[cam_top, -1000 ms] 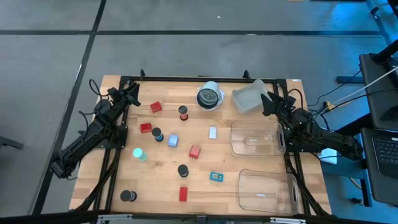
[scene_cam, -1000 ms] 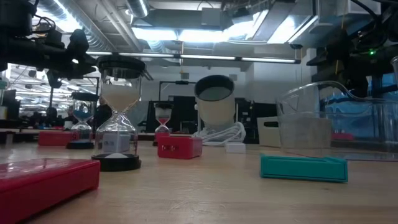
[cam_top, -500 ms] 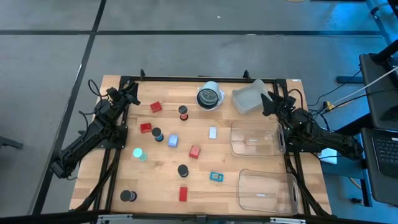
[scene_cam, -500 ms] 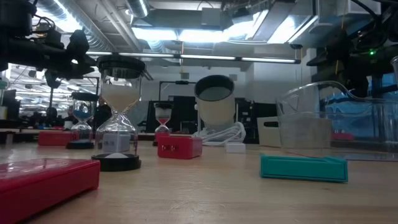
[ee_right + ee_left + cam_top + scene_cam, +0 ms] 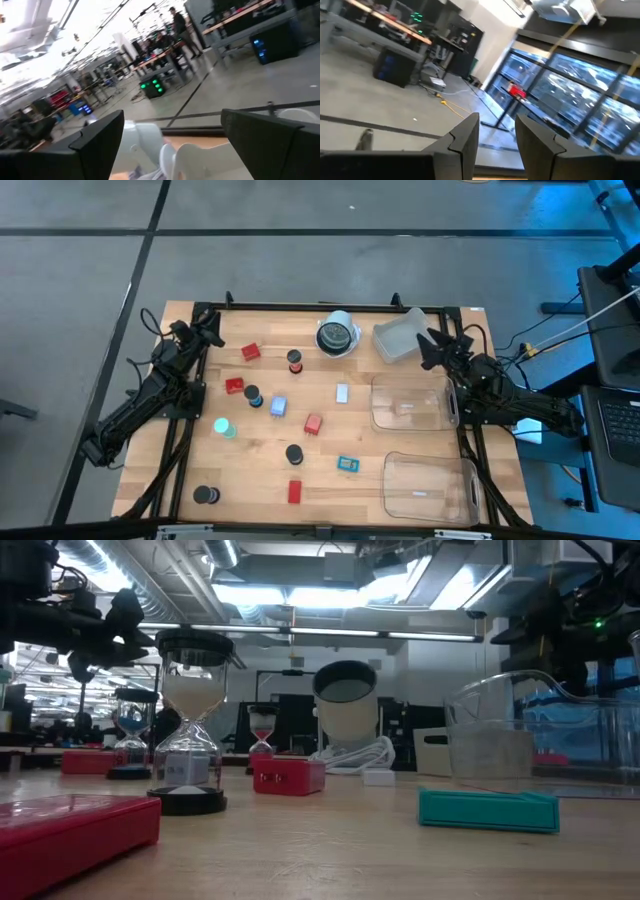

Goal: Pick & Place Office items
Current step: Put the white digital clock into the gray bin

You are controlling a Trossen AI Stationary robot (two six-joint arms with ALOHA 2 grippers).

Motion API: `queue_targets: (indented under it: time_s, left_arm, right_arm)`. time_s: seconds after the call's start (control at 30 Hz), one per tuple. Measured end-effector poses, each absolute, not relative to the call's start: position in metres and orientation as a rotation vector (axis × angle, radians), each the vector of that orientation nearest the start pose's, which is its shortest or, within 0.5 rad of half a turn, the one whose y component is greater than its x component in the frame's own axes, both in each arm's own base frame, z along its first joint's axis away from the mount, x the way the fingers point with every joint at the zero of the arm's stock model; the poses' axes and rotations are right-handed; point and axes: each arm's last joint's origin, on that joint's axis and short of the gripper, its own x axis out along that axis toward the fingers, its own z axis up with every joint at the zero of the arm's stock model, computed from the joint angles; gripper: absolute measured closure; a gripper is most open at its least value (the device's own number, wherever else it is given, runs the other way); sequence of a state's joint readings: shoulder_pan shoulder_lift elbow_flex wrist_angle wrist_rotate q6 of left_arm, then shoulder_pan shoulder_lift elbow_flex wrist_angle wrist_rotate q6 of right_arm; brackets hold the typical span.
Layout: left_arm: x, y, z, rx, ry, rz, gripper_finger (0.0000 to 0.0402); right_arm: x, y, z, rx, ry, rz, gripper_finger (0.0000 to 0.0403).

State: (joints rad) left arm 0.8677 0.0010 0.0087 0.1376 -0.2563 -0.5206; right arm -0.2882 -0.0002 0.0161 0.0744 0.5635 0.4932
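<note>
- Office items scattered over the table (image 5: 400, 480), all placed here against the white lamp (image 5: 338, 336) at the far edge.
- Red block (image 5: 250, 352) and red-sand hourglass (image 5: 294, 361) nearest the lamp, toward the left arm's side.
- Second red block (image 5: 234, 385) and dark-topped hourglass (image 5: 253, 395) farther from the lamp on that same side.
- Pale blue piece (image 5: 278, 407) and white piece (image 5: 342, 392) in front of the lamp, apart from each other.
- Third red block (image 5: 313, 424) beyond those two, away from the lamp.
- Teal round piece (image 5: 224, 426) toward the left side, past the pale blue piece.
- Black disc (image 5: 294, 453), teal flat block (image 5: 348, 464), long red block (image 5: 295, 492) and second black disc (image 5: 205, 496) farthest from the lamp, near the front edge.
- In the low view: long red block (image 5: 70, 825) closest, hourglass (image 5: 188, 730) upright, teal block (image 5: 488, 808) flat on the wood.
- Tilted clear bin (image 5: 400, 338) just beside the lamp, toward the right arm; two more clear bins (image 5: 408, 402) (image 5: 428, 486) farther along that side.
- Left hand (image 5: 207, 330) raised near the far left corner, well apart from the lamp, part open, nothing held.
- Right hand (image 5: 432, 347) raised beside the tilted bin, fingers spread wide, nothing between them; wide gap plain in the right wrist view (image 5: 172, 145).
</note>
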Motion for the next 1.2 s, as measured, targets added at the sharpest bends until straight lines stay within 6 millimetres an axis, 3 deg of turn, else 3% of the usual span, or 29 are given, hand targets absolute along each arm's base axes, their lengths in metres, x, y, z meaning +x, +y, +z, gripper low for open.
queue_targets:
  time_s: [0.33,0.5,0.77,1.0,1.2]
  left_arm:
    - [0.060,0.066,0.204,-0.165,-0.514,0.694,0.0279]
    - [0.063,0.063,0.209,-0.157,-0.509,0.622,0.0275]
    - [0.075,0.064,0.203,-0.132,-0.389,0.589,0.0231]
    - [0.083,0.068,0.195,-0.115,-0.300,0.693,0.0201]
    - [0.083,0.072,0.194,-0.125,-0.298,0.799,0.0202]
  right_arm:
    - [0.085,-0.040,0.176,0.515,-0.302,-0.749,0.0067]
    - [0.085,-0.040,0.176,0.539,-0.313,-0.748,0.0067]
    - [0.084,-0.040,0.182,0.550,-0.383,-0.726,0.0067]
    - [0.081,-0.038,0.218,0.477,-0.397,-0.701,0.0067]
    - [0.099,-0.045,0.243,0.488,-0.203,-0.836,0.0067]
